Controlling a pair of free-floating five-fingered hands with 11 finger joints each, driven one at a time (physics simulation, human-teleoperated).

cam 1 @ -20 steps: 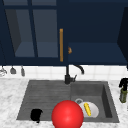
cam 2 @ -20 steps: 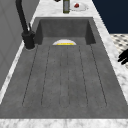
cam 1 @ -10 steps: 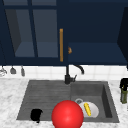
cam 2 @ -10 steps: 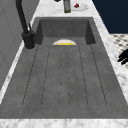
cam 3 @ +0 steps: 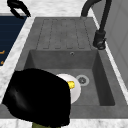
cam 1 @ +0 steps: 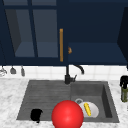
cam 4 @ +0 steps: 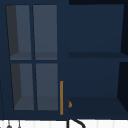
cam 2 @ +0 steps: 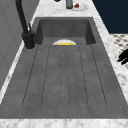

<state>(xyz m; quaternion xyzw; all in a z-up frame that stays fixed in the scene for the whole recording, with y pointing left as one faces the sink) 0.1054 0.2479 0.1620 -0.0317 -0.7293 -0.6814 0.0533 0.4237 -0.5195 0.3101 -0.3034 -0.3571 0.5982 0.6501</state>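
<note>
Change: only the right hand and the green bottle have shifted slightly since the frames a second and half a second back; the left hand, the plate and the ball sit where they were.
Left hand [cam 1: 36,115]: lower left of the front view, over the front edge of the draining board; in the left side view it shows at the right edge [cam 2: 123,56], out past the sink's rim over the counter, fingers spread and fairly straight, holding nothing.
Draining board [cam 1: 42,97]: ribbed grey left half of the sink, bare in the left side view [cam 2: 65,80].
Red ball [cam 1: 67,116]: bottom centre of the front view, large, overlapping the sink's front rim and the plate's left edge; whether it touches anything cannot be told.
Tap [cam 1: 68,75]: black, centre of the front view, behind the divide between board and basin; spout curves right.
Plate [cam 1: 93,110]: white, on the basin floor at lower centre-right, just beside the drain [cam 1: 79,101].
Yellow item [cam 1: 87,109]: long, lying on the plate, tilted; seen as a yellow end in the right side view [cam 3: 71,85].
Right hand [cam 1: 124,81]: right edge of the front view, on top of a green bottle [cam 1: 124,94] standing on the counter; it is the big dark mass at lower left of the right side view [cam 3: 37,98]. Whether its fingers are curled round the bottle cannot be told.
Wall cabinet [cam 4: 35,57]: navy, glass door at upper left with a brass handle [cam 4: 61,97]; open shelves to the right.
</note>
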